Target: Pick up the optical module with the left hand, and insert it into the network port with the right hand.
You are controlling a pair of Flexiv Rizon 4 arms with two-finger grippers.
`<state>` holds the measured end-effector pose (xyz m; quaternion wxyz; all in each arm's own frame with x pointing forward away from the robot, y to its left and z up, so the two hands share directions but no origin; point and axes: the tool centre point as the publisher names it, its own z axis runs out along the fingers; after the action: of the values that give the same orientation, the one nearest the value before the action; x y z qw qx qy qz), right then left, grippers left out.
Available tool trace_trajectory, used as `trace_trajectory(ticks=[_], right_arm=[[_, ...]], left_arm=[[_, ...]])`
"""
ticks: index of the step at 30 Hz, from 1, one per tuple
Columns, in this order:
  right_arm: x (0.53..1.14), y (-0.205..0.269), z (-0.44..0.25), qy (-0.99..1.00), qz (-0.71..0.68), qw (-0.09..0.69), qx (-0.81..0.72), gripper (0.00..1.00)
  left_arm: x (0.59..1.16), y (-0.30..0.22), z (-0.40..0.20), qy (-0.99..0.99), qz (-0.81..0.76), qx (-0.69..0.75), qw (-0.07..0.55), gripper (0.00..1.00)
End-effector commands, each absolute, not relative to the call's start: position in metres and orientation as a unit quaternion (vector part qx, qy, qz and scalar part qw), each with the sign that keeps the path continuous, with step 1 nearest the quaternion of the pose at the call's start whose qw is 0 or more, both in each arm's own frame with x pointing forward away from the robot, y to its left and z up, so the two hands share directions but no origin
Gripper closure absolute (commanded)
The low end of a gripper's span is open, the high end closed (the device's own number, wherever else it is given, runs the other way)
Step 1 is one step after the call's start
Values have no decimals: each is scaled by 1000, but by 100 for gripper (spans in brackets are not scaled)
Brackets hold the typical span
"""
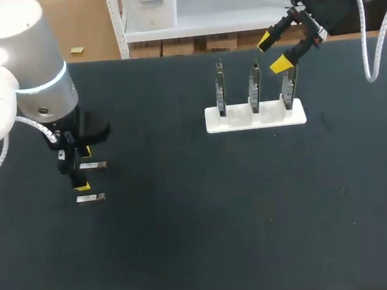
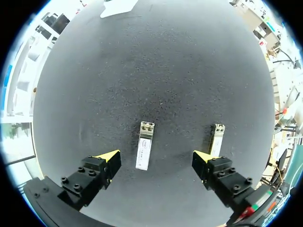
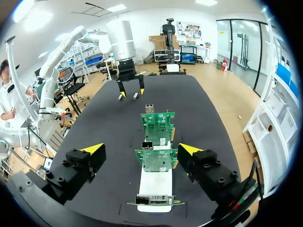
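Note:
Two silver optical modules lie on the black table. One module [image 1: 92,165] [image 2: 145,145] rests between the spread fingers of my left gripper [image 1: 82,169] [image 2: 156,161], which hangs open just above it without touching. The second module [image 1: 90,198] [image 2: 216,140] lies just outside one finger. A white stand [image 1: 256,120] [image 3: 155,185] holds three upright green circuit boards [image 1: 254,85] [image 3: 157,126] with metal network ports [image 3: 149,108]. My right gripper [image 1: 273,52] [image 3: 141,149] hovers open above the stand's right end, holding nothing.
The black mat [image 1: 200,226] stretches wide between the modules and the stand. In the right wrist view my left arm [image 3: 124,47] stands at the table's far end, beyond the boards.

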<state>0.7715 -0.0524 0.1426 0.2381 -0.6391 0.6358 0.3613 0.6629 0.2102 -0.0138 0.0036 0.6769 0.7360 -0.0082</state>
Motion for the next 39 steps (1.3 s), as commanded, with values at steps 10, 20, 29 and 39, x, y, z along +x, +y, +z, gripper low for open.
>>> trace_trajectory(ticks=[10, 20, 29, 39], right_arm=[[769, -52, 143, 637, 359, 240, -639, 0], [769, -52, 143, 637, 359, 240, -639, 0], [769, -52, 143, 637, 359, 240, -639, 0], [769, -52, 143, 637, 359, 240, -639, 0]], left_arm=[[667, 210, -17, 735, -18, 678, 0, 96], [667, 210, -20, 735, -29, 678, -4, 100], [667, 210, -20, 735, -27, 678, -6, 100], [676, 210, -3, 782, -74, 616, 60, 100]])
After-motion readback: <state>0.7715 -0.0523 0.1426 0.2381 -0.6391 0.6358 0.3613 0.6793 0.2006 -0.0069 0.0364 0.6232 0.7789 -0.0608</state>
